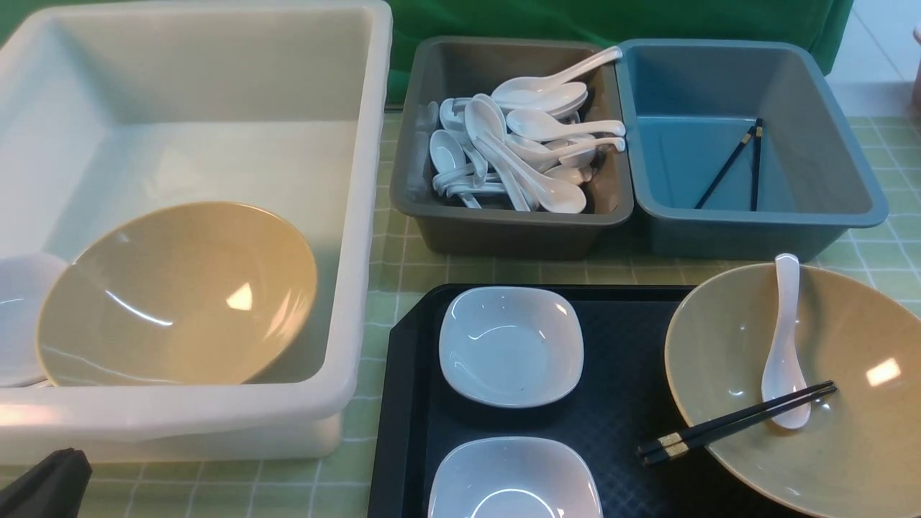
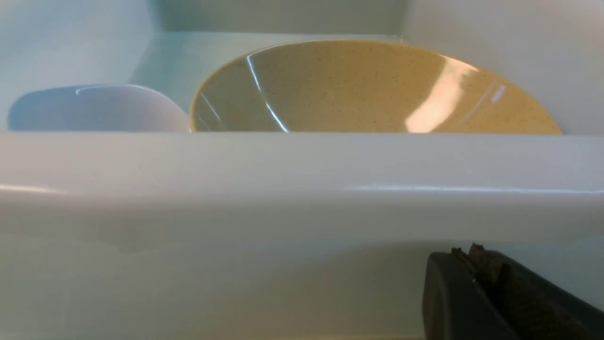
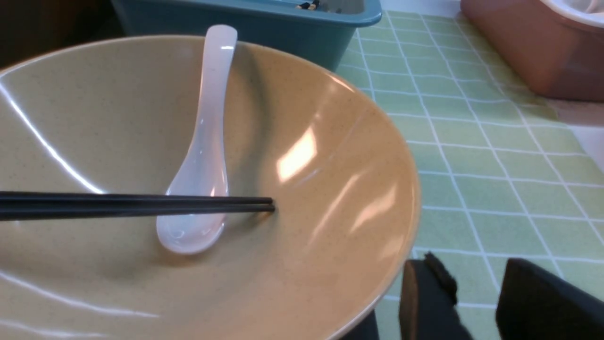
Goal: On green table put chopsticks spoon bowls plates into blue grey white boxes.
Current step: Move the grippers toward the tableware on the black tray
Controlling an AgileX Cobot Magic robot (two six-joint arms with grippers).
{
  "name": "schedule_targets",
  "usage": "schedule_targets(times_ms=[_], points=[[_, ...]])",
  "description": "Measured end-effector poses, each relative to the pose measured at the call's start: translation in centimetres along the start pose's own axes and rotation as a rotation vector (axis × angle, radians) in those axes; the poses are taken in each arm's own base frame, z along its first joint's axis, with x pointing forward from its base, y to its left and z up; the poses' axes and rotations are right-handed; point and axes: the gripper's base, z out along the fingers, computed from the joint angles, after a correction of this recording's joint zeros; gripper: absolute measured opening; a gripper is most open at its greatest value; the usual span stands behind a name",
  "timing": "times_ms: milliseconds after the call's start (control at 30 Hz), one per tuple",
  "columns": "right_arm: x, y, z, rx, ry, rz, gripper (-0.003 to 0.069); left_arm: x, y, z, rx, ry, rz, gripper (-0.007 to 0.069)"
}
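On the black tray [image 1: 619, 424] stand two white square plates [image 1: 511, 345] [image 1: 514, 482] and a tan bowl [image 1: 856, 324]. A white spoon [image 1: 784, 338] and black chopsticks [image 1: 734, 424] lie in that bowl. The white box [image 1: 360, 237] holds another tan bowl [image 1: 180, 295] and a white dish [image 1: 21, 316]. White spoons [image 1: 525, 144] fill the grey box [image 1: 504, 230]. One pair of chopsticks [image 1: 741, 162] lies in the blue box [image 1: 755, 230]. My left gripper [image 1: 43, 482] is shut and empty, just outside the white box's near wall [image 2: 283, 189]. My right gripper [image 3: 472, 269] is open beside the bowl's rim [image 3: 401, 264], holding nothing.
A pinkish-brown container [image 3: 519, 52] stands on the green checked cloth [image 3: 472, 165] beyond the bowl, to the right of the blue box [image 3: 264, 23]. The grey and blue boxes touch side by side behind the tray.
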Motion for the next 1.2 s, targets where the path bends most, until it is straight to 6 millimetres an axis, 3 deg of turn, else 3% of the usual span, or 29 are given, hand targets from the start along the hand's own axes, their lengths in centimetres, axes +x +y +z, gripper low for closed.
schedule_targets(times_ms=[167,467,800,933,1033,1067,1167,1200], points=[[0.0,0.0,0.0,0.000,0.000,0.000,0.0236,-0.2,0.0,0.0,-0.002,-0.029,0.007,-0.0002],[-0.4,0.0,0.1,-0.003,-0.075,0.011,0.0236,-2.3,0.0,-0.3,0.001,-0.262,0.011,-0.0002],[-3.0,0.1,-0.5,-0.069,-0.383,0.298,0.0236,-2.8,0.0,-0.4,0.004,-0.320,0.003,-0.0002],[-4.1,0.1,-1.0,-0.111,-0.514,0.365,0.0236,-4.0,0.0,-0.9,0.026,-0.465,-0.116,-0.0002],[-4.9,0.2,-1.5,-0.173,-0.594,0.499,0.0236,-6.1,0.4,-2.3,0.055,-0.737,-0.270,-0.0002],[-4.9,0.1,-1.5,-0.175,-0.594,0.507,0.0236,-6.1,0.4,-2.4,0.056,-0.748,-0.279,-0.0002],[-7.3,0.0,-2.7,-0.201,-0.619,0.577,0.0236,-7.7,0.8,-3.2,0.073,-0.803,-0.392,-0.0002],[-8.9,-0.1,-3.4,-0.208,-0.639,0.584,0.0236,-9.2,0.8,-3.6,0.082,-0.796,-0.410,-0.0002]])
